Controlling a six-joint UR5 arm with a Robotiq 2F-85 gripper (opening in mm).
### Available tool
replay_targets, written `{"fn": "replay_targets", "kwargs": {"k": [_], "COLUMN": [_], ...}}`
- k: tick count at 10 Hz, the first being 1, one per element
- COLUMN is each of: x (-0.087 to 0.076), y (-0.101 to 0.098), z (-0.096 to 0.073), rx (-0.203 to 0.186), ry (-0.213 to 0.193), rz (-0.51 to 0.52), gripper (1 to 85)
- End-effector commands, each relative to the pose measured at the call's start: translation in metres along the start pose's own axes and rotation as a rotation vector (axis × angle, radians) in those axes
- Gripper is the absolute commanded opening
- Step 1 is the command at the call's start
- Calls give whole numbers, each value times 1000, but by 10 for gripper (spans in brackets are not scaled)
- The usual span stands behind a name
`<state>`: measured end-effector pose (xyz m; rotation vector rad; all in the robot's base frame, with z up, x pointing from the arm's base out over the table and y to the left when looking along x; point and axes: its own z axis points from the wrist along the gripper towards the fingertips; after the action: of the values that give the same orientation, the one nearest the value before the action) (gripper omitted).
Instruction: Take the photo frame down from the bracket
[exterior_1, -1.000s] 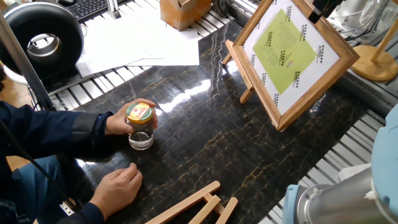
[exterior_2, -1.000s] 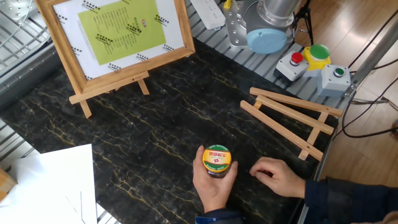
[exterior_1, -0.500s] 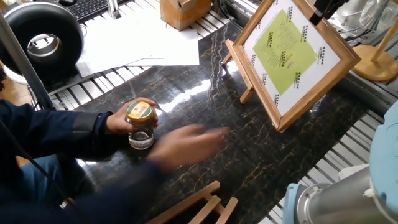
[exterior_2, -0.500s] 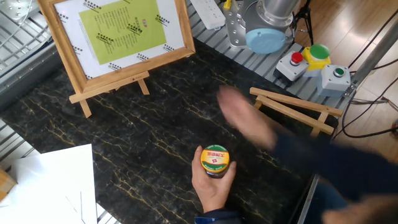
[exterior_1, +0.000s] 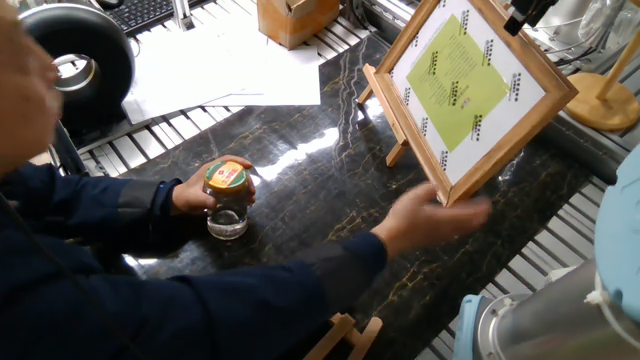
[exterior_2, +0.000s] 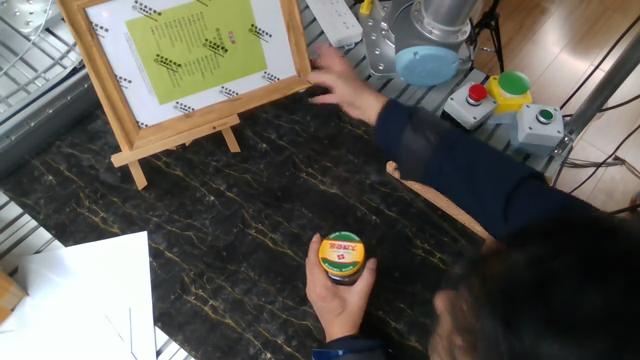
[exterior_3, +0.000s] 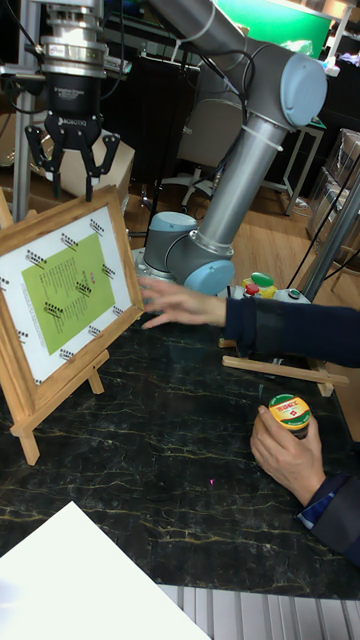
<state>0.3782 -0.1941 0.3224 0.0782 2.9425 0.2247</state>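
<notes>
Light-wood rectangular photo frame (exterior_3: 66, 288), white mat with dark marks around yellow-green picture, leaned on upright light-wood easel bracket (exterior_2: 178, 139). Black two-finger gripper (exterior_3: 72, 168) hung above frame's top edge, jaws spread, holding nothing.

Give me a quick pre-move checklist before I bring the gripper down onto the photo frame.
1. Gripper open: ok, fingers spread apart, holding nothing.
2. Gripper above the photo frame: ok, it hangs over the top edge, not touching.
3. Frame seated on the bracket: ok, bottom edge rests on the ledge bar, leaning back.
4. Workspace free of people: not ok, a person's hand is reaching to the frame's lower corner.
5. Person's other hand: ok, holding a jar well away from the frame.
6. Grip point on the top edge: cannot tell, no view shows how the fingers line up with it.
</notes>
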Motion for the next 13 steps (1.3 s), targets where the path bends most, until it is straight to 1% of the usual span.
{"fn": "replay_targets", "kwargs": {"k": [1, 3, 5, 8, 10, 13], "x": [4, 3, 1, 0, -5, -14], "y": [3, 0, -3, -4, -3, 5], "z": [-5, -2, 6, 9, 15, 24], "rx": [-19, -15, -17, -20, -28, -36], "ry": [7, 3, -6, -16, -36, -66], "rz": [30, 28, 16, 9, 7, 12], "gripper": [477, 477, 477, 477, 477, 477]}}
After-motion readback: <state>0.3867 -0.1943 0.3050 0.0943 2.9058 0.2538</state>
